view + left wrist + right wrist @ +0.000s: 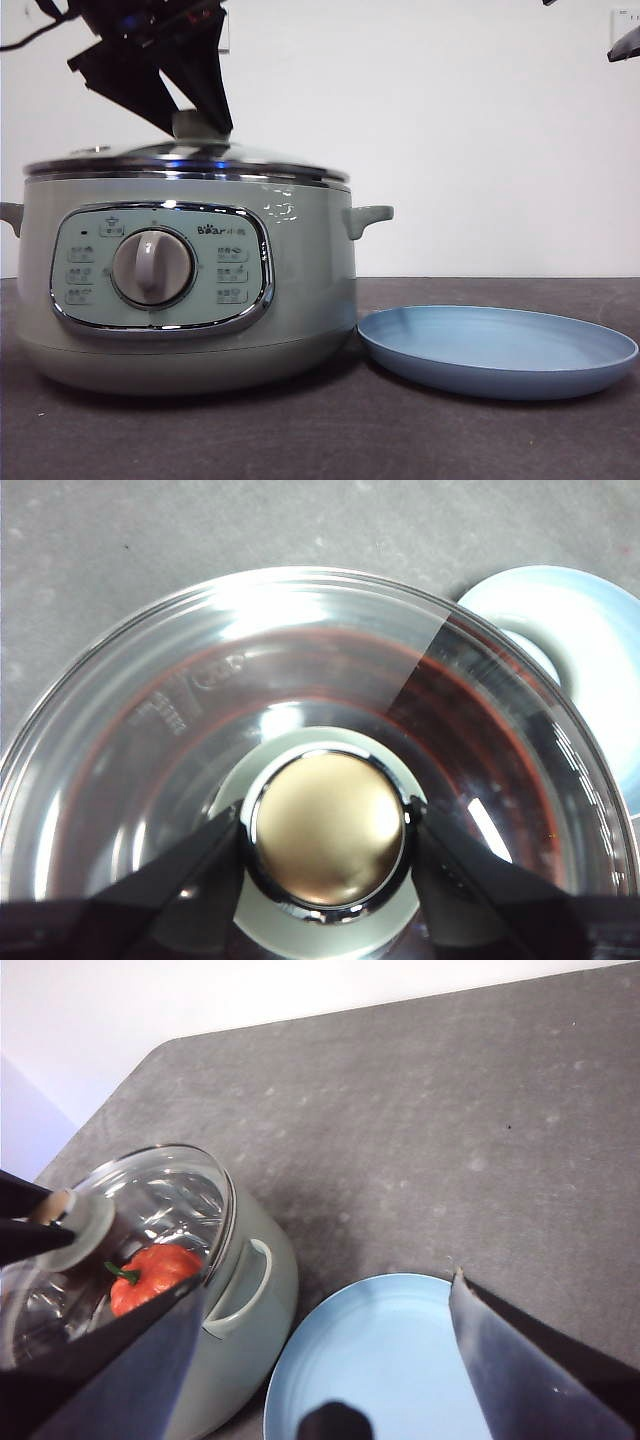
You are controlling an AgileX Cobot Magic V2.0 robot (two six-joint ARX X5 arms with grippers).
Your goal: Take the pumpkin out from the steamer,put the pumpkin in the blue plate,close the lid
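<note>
Left gripper (330, 842) is clamped on the lid (200, 710) knob, pumpkin (150, 1272) inside the steamer (300, 300), so lift straight up; right gripper (330, 1360) hangs open over the blue plate (400, 1350).

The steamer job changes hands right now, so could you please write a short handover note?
Left gripper: jaws on either side of the lid knob, lid seated on the steamer.
Right gripper: open, empty, above the blue plate.
Pumpkin: inside the steamer, visible through the glass.
Blue plate: empty, beside the steamer.
Done: nothing yet.
Left: lift the lid, move the pumpkin to the plate, close the lid.
</note>
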